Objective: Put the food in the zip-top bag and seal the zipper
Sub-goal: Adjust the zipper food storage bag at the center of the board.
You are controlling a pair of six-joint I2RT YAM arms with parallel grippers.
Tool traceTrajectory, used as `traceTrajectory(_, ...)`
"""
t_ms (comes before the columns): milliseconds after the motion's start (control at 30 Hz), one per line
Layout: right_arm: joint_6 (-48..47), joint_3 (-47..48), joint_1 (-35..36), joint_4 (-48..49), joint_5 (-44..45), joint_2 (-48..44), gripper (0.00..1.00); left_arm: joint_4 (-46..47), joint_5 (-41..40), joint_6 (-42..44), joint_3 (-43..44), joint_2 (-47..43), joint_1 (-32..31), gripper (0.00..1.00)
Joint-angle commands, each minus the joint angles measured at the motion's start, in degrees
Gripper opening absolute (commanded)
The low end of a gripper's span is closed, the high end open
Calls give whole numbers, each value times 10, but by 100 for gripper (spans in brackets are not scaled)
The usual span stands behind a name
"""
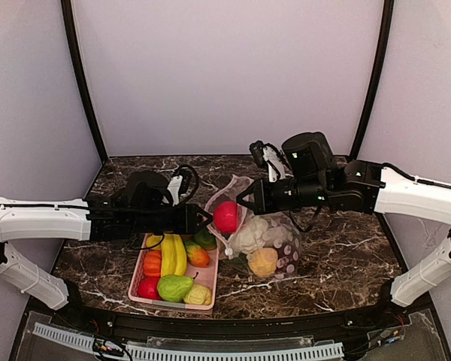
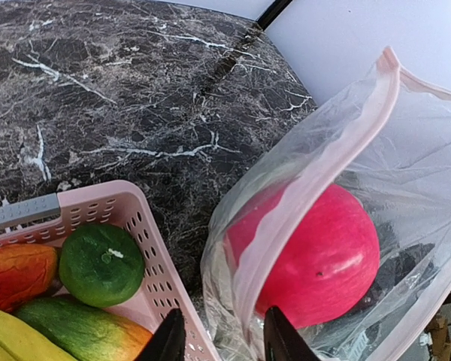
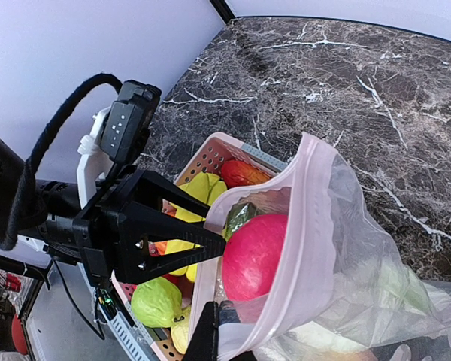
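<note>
The filling step is judged to be in hand. The zip-top bag (image 1: 289,252) lies on the table (image 1: 338,256) just beside the basket (image 2: 113,204), with its mouth lifted toward the basket. One lip, carrying the zipper (image 2: 327,169), is pinched in the closed right gripper (image 1: 242,201). The left gripper (image 2: 224,327) is set at the lip nearest the basket; its jaws stand partly apart with that lip between them, and nothing is clamped.

One red fruit (image 1: 226,216) is lodged in the bag's mouth. Next, that fruit must be let down deeper and the mouth kept wide before another piece is fetched.

Counted: one bag, one basket and two grippers. Three pieces are seen in the bag: the red fruit, a cauliflower (image 1: 254,233) and a yellow-orange ball (image 1: 263,262). About seven pieces are counted in the basket, though overlap makes that figure unsure.
</note>
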Motion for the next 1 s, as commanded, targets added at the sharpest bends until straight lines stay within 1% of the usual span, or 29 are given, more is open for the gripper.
traceTrajectory(0, 2, -7, 4, 30, 17, -15, 0, 31, 31, -4, 9, 10, 4, 29)
traceTrajectory(167, 4, -13, -2, 27, 39, -25, 0, 48, 71, 21, 47, 20, 7, 9)
traceTrajectory(233, 5, -17, -12, 26, 37, -30, 0, 45, 96, 36, 74, 26, 6, 3)
traceTrajectory(267, 6, -19, -16, 25, 35, -31, 0, 45, 114, 40, 91, 31, 7, 1)
traceTrajectory(433, 8, -19, -45, 16, 27, -50, 0, 45, 175, 50, 142, 43, 6, 1)
traceTrajectory(500, 3, -14, -56, 13, 29, -64, 0, 50, 187, 48, 155, 43, 6, 1)
traceTrajectory(733, -20, 10, -75, 1, 39, -108, 0, 48, 197, 46, 182, 37, 7, 1)
traceTrajectory(967, -14, -8, -84, 2, 52, -127, 0, 87, 210, 25, 191, 23, 8, 1)
